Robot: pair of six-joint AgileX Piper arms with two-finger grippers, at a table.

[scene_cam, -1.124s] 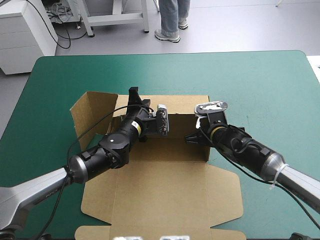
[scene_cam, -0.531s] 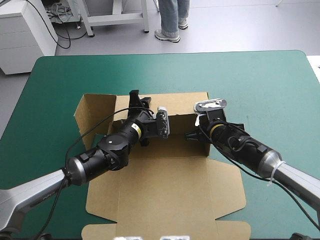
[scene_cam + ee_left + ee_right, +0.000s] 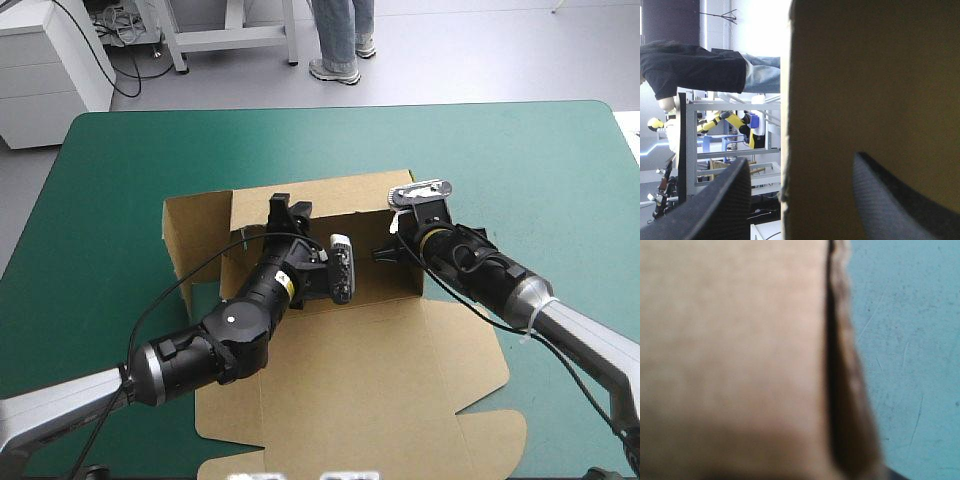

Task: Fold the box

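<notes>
High view: since the earlier frames the brown box (image 3: 350, 340) has swung and slid rightward at the middle of the teal-green tabletop (image 3: 520, 170), and its far wall (image 3: 345, 205) stands steeper, so wall-raising seems under way. The left pincer (image 3: 292, 205) straddles that wall, fingers apart; the right pincer (image 3: 383, 252) is at its right end, grip impossible to tell. The lid lies flat, near.

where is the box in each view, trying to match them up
High view: the box lies mid-table, its far wall raised, the left hand over that wall, the right hand at its right end.
Left wrist view: the wall stands on edge ahead, its edge between the open fingers.
Right wrist view: brown board fills most of it, beside the teal-green cover.
Shared landmark: the raised far wall, likely the right wrist's board too.
</notes>
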